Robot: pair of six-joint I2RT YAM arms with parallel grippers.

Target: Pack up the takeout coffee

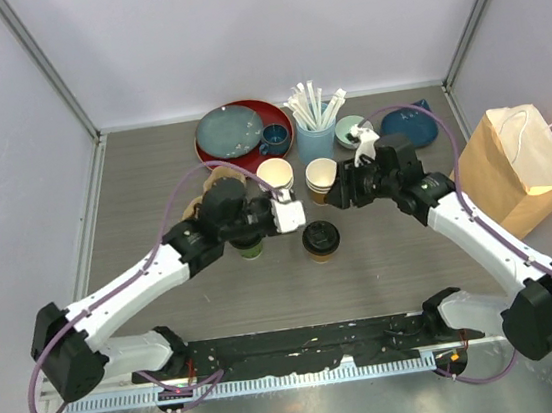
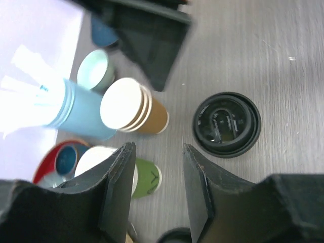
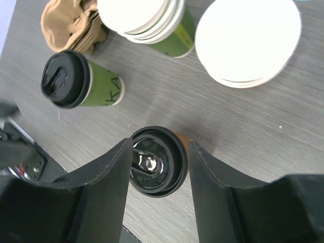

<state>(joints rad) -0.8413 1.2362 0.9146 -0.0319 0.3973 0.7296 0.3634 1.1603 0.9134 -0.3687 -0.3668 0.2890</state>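
The brown-sided cup (image 1: 321, 240) with a black lid stands upright at mid-table; it also shows in the left wrist view (image 2: 226, 124) and the right wrist view (image 3: 157, 161). The green-sided lidded cup (image 3: 76, 82) stands to its left, mostly under my left arm in the top view (image 1: 251, 251). My left gripper (image 1: 295, 214) (image 2: 159, 157) is open and empty, between the two cups. My right gripper (image 1: 338, 190) (image 3: 159, 147) is open and empty, above the brown cup, whose lid shows between its fingers.
Lidless cup stacks (image 1: 274, 173) (image 1: 322, 176) stand just behind the grippers. A blue cup of straws (image 1: 316, 137), a red plate (image 1: 280, 115) and a blue mug sit at the back. A brown paper bag (image 1: 518, 169) stands at the right. Cardboard carriers (image 3: 71, 20) lie at the left.
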